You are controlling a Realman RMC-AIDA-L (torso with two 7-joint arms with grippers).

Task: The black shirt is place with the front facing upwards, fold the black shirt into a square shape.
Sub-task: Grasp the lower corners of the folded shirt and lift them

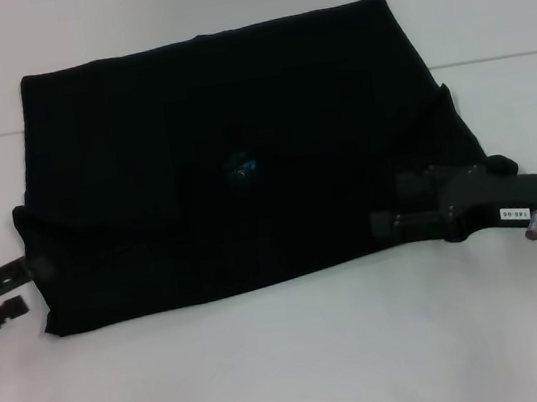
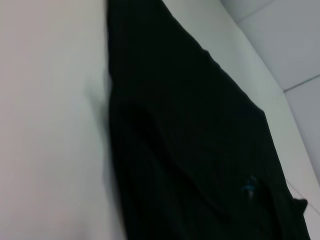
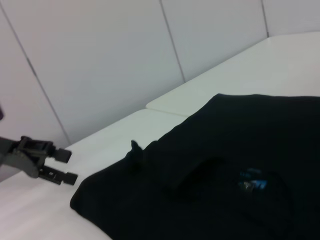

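Observation:
The black shirt [image 1: 186, 122] lies flat on the white table [image 1: 295, 379] as a wide, roughly rectangular shape with its sides folded in. A small blue neck label [image 1: 242, 170] shows near its middle. No chest letters show. My left gripper [image 1: 26, 285] is open and empty, low at the shirt's left edge near its front corner. It also shows in the right wrist view [image 3: 70, 166]. My right gripper [image 1: 388, 223] is over the shirt's right part, near the front edge. The shirt also shows in the left wrist view [image 2: 175, 125] and the right wrist view [image 3: 240, 135].
A seam in the table [image 1: 500, 57] runs across behind the shirt's middle. White panelled walls [image 3: 100, 60] stand beyond the table in the right wrist view. Bare white table lies in front of the shirt.

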